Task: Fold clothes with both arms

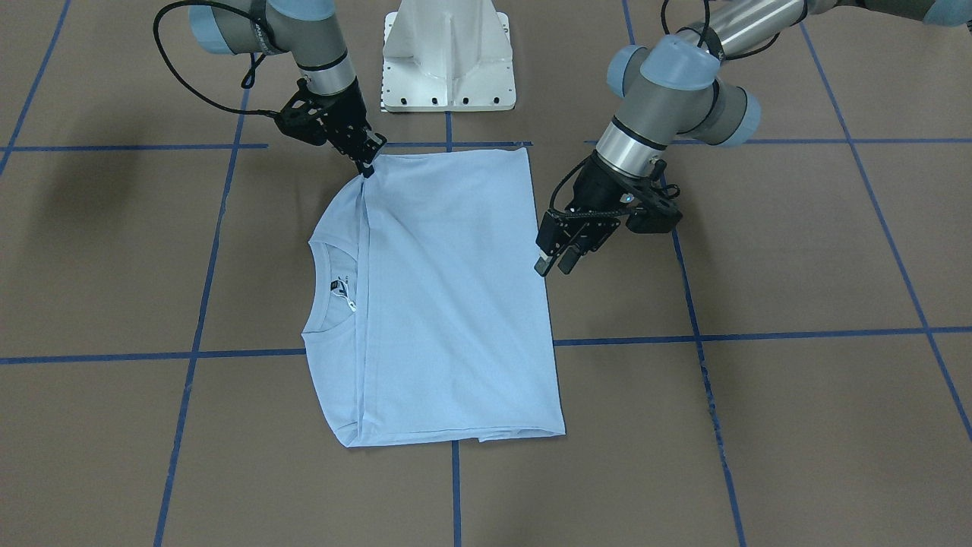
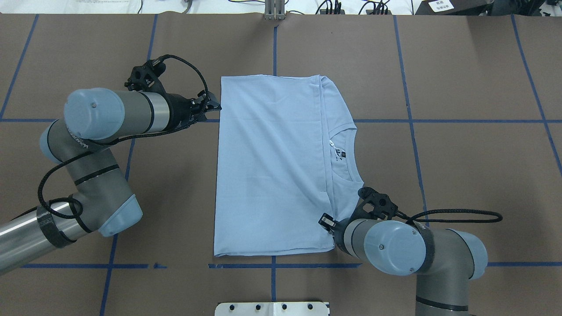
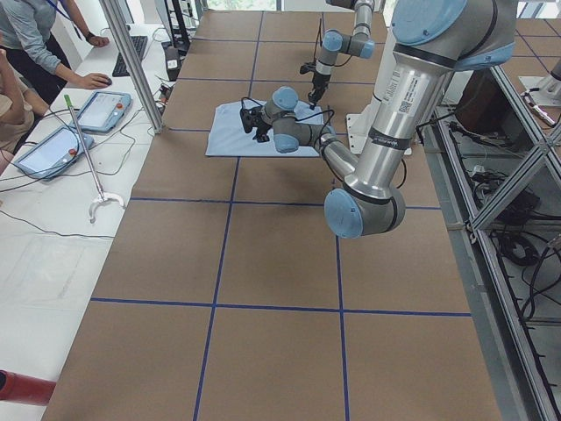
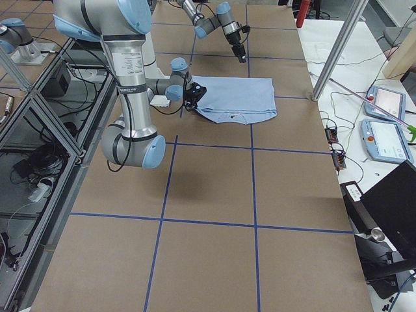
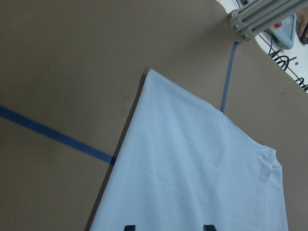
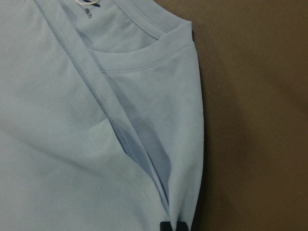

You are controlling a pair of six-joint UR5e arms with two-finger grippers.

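Note:
The light blue T-shirt [image 1: 456, 304] lies flat on the brown table, folded over itself into a rectangle [image 2: 272, 166]. Its round collar with dark label and white tag [image 1: 339, 289] sticks out on one side; the chest print is hidden. My right gripper [image 1: 369, 165] is shut on the shirt's folded corner nearest the robot; the right wrist view shows the tips [image 6: 173, 225] pinched on the cloth edge. My left gripper [image 1: 553, 264] is open at the shirt's opposite long edge, its tips [image 5: 168, 227] apart well above the table.
The white pedestal base [image 1: 448, 61] stands just behind the shirt. Blue tape lines [image 1: 759, 334] cross the table. In the exterior left view, operators and tablets [image 3: 101, 110] are beyond the table's left side, with a metal post [image 3: 131, 61].

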